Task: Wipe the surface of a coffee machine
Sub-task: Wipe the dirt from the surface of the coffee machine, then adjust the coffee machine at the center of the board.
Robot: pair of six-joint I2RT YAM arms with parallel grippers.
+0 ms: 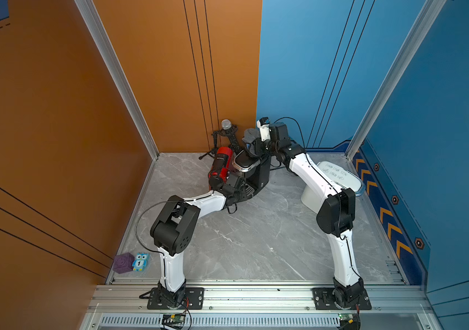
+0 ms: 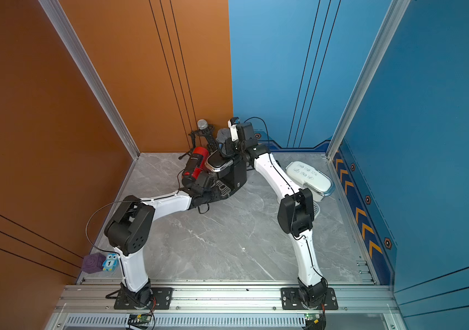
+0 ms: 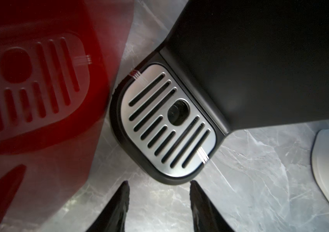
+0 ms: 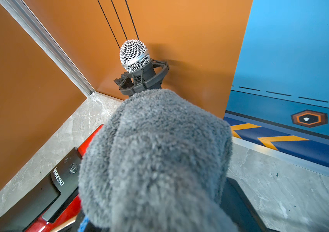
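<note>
The black coffee machine (image 1: 252, 171) (image 2: 229, 171) stands near the back wall. A grey fluffy cloth (image 4: 155, 160) (image 1: 249, 136) rests bunched over its top, beside the black lid with lettering (image 4: 45, 192). My right gripper (image 1: 256, 148) is shut on the cloth, which hides its jaws in the right wrist view. The left gripper (image 3: 159, 182) hovers low at the machine's front and is open. Nothing lies between its dark fingers (image 3: 117, 204), whose tips sit just short of the slotted metal drip tray (image 3: 167, 124).
A glossy red cylinder (image 1: 223, 163) (image 3: 39, 100) stands close against the machine's left side. A microphone on a stand (image 1: 226, 125) (image 4: 134, 56) occupies the back corner. A white lidded container (image 1: 339, 177) sits at the right wall. A purple cube (image 1: 123, 263) and an owl toy (image 1: 140, 261) lie front left.
</note>
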